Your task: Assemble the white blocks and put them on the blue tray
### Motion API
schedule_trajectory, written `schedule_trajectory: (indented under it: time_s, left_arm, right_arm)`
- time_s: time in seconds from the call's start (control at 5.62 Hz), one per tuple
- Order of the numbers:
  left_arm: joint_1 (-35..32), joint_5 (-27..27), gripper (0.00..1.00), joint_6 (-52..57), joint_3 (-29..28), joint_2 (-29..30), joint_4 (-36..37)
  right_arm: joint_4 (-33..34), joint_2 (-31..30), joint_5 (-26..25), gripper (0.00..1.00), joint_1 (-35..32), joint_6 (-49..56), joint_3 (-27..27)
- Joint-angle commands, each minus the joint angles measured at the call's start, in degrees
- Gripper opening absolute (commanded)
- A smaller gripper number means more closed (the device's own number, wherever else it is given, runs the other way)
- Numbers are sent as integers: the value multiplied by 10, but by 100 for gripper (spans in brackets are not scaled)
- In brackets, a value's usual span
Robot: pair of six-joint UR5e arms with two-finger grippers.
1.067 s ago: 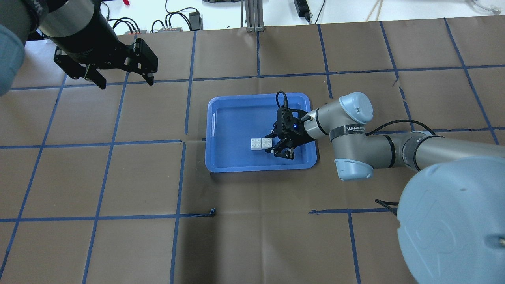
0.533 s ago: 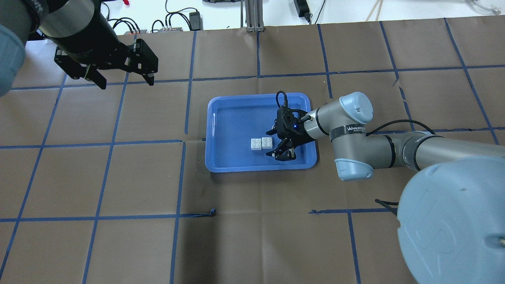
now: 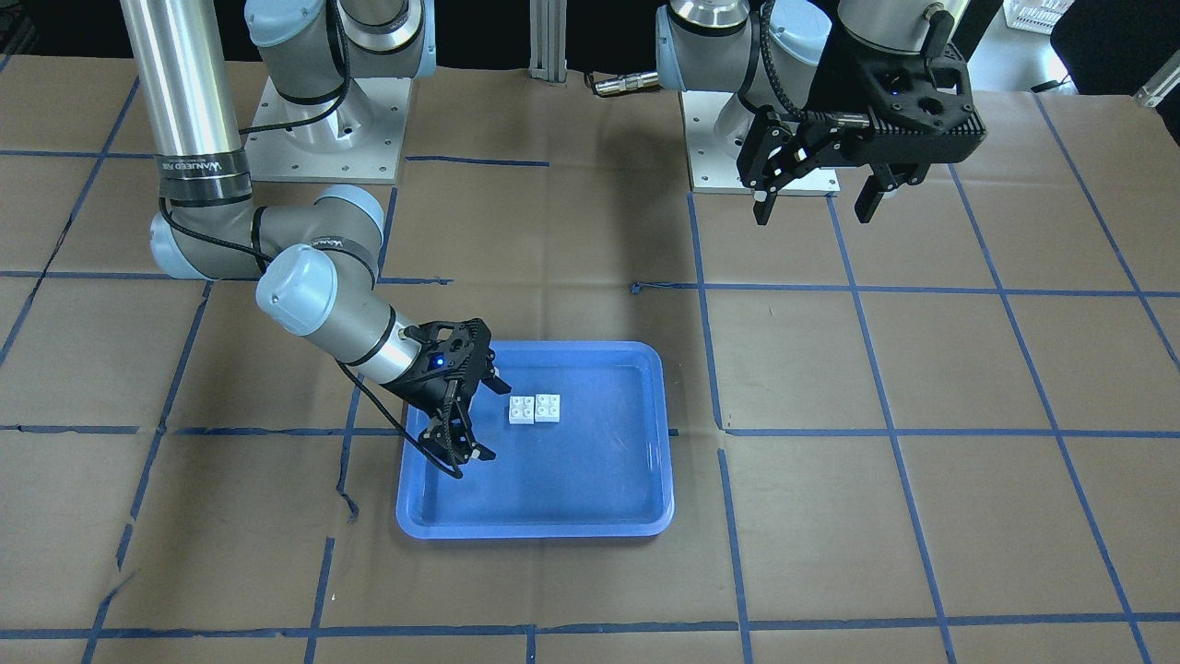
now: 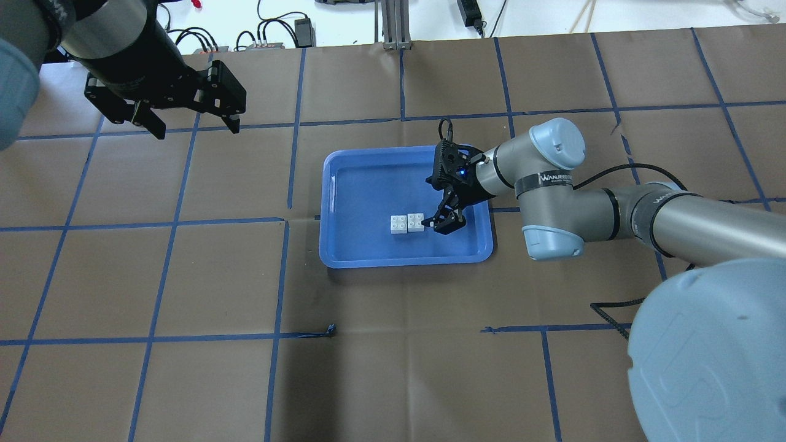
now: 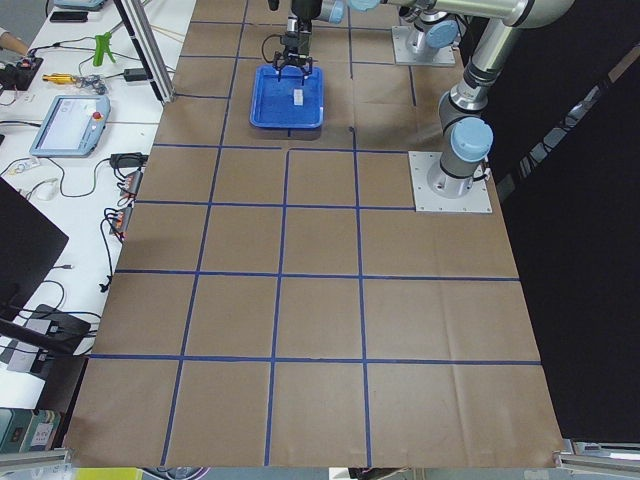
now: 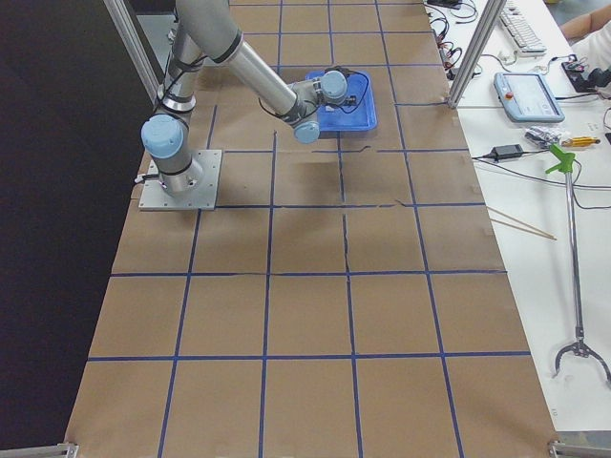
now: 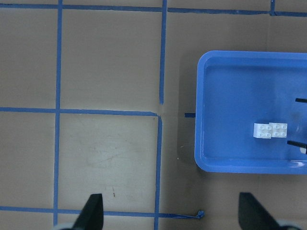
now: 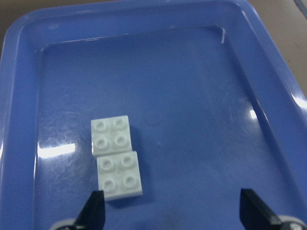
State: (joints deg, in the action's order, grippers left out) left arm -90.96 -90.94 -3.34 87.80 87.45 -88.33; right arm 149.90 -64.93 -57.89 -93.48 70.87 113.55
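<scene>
Two white blocks (image 4: 408, 223) lie side by side and touching on the floor of the blue tray (image 4: 344, 261), near its middle. I cannot tell whether they are joined. They also show in the front view (image 3: 535, 409), the left wrist view (image 7: 271, 130) and the right wrist view (image 8: 115, 156). My right gripper (image 4: 437, 205) hovers over the tray just right of the blocks, open and empty; in the front view it (image 3: 484, 420) is left of them. My left gripper (image 4: 195, 127) is open and empty, high over the table's far left, away from the tray (image 3: 535, 527).
The table is brown paper with a blue tape grid. The right arm's wrist (image 4: 552, 153) reaches over the tray's right rim. Cables and power supplies (image 4: 282, 34) lie beyond the far edge. Both arm bases (image 3: 323, 138) stand at the robot's side.
My right gripper has drawn back from the blocks, up and toward the far side of the tray, now wide open. The blocks, the tray and the left arm have not moved.
</scene>
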Motion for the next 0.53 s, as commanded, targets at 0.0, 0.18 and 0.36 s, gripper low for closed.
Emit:
schedule_trajectory:
  time_s: [0.0,0.18,0.36]
  left_arm:
    - [0,0,99,0,0,0,0]
    - [0,0,99,0,0,0,0]
    - [0,0,99,0,1,0,0]
  right_arm:
    - [-221,-102,-119,100,3,-150,-54]
    - [-267,-147,-193,100,5,-328,-76]
    - [-309,-173,-255,100,5,-429,-90]
